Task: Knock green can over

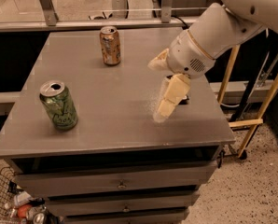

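The green can [59, 105] stands upright near the front left of the grey table top [111, 125], with its pull-tab opening showing on top. My gripper [155, 91] hangs over the right half of the table, well to the right of the green can and apart from it. Its cream fingers [170, 97] are spread open and hold nothing. The white arm [218, 31] reaches in from the upper right.
An orange can [110, 45] stands upright at the back middle of the table. A dark packet [186, 98] is mostly hidden behind the gripper. Drawers [120, 185] sit below the top. A wire basket [8, 204] of bottles is at lower left, a wooden frame [251, 120] at right.
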`<state>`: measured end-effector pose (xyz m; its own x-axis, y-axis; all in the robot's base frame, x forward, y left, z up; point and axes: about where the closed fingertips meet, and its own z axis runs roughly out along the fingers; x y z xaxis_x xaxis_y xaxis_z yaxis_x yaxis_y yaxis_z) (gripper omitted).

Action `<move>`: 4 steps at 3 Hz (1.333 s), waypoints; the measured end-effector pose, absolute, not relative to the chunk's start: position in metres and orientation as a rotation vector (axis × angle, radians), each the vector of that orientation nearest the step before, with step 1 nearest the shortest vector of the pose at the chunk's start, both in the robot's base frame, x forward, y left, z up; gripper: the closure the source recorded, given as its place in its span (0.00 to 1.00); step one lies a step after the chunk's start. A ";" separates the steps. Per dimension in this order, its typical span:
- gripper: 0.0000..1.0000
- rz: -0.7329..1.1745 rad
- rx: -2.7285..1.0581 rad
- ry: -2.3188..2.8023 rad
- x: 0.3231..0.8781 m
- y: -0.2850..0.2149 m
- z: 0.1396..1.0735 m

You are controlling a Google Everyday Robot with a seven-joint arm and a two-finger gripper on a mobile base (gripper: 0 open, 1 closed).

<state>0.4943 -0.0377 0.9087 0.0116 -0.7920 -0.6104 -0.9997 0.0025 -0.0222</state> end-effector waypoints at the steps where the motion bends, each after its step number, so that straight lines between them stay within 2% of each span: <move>1: 0.00 0.652 -1.798 1.810 0.495 -0.034 0.902; 4: 0.00 0.913 -1.775 1.542 0.502 0.079 0.878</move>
